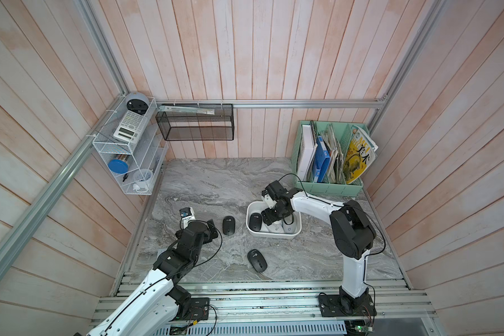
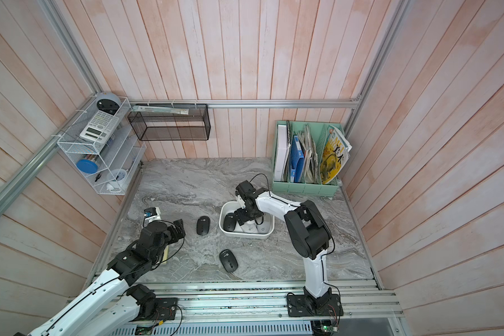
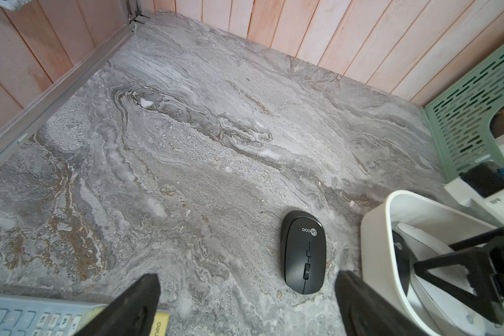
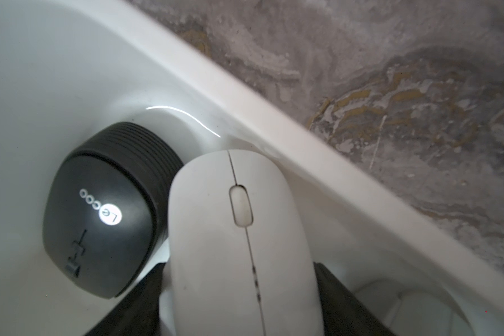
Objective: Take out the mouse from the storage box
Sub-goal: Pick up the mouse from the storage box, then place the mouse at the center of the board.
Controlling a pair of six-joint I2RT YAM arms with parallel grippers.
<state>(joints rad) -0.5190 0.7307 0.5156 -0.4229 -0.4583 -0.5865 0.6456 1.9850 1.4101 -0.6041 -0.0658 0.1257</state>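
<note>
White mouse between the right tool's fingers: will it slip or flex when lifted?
Probably rigid: the white mouse looks like a hard moulded shell. Its smooth, curved sides may slip between the fingers. Low shape: unlikely to roll.

three black mice (image 1: 229, 225) (image 1: 257, 260) (image 1: 255, 221), two white mice (image 4: 239, 247) (image 1: 290, 226), one storage box (image 1: 269, 236)

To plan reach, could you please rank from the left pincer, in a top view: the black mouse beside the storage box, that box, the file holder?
From the left pincer:
1. black mouse, just beside it.
2. storage box, mid-table.
3. file holder, far back corner.
</note>
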